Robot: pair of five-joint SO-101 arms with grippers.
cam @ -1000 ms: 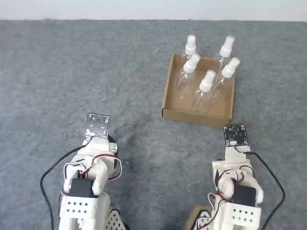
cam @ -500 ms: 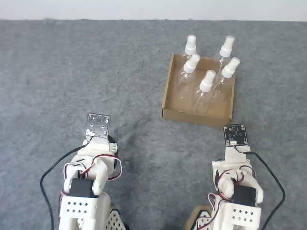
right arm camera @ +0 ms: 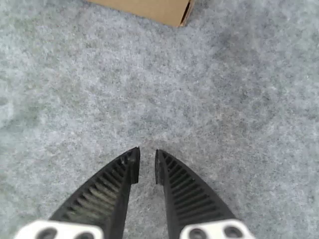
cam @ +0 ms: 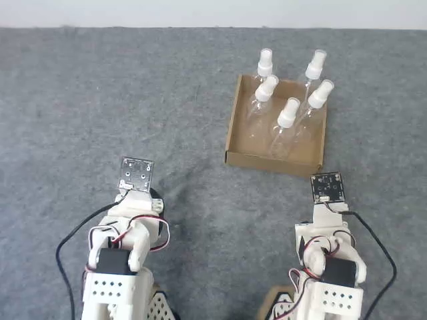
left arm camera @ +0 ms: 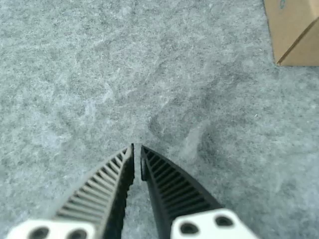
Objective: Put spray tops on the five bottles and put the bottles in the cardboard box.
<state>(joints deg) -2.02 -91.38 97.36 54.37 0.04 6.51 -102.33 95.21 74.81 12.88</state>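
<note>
Several clear bottles (cam: 275, 137) with white spray tops (cam: 288, 112) stand upright together inside the shallow cardboard box (cam: 230, 133) at the back right of the table. The left arm (cam: 136, 175) rests folded back at the near left, well short of the box. Its gripper (left arm camera: 137, 146) is shut on nothing, hovering over bare mat. The right arm (cam: 327, 187) sits just in front of the box's near right corner. That arm's gripper (right arm camera: 146, 151) is also shut and holds nothing. A box corner (left arm camera: 294, 30) shows in the left wrist view, and a box wall (right arm camera: 149, 7) in the right wrist view.
A grey felt mat (cam: 100, 93) covers the whole table, with wide free room to the left of the box and between the arms. Cables (cam: 67, 247) trail from both wrists back to the near edge.
</note>
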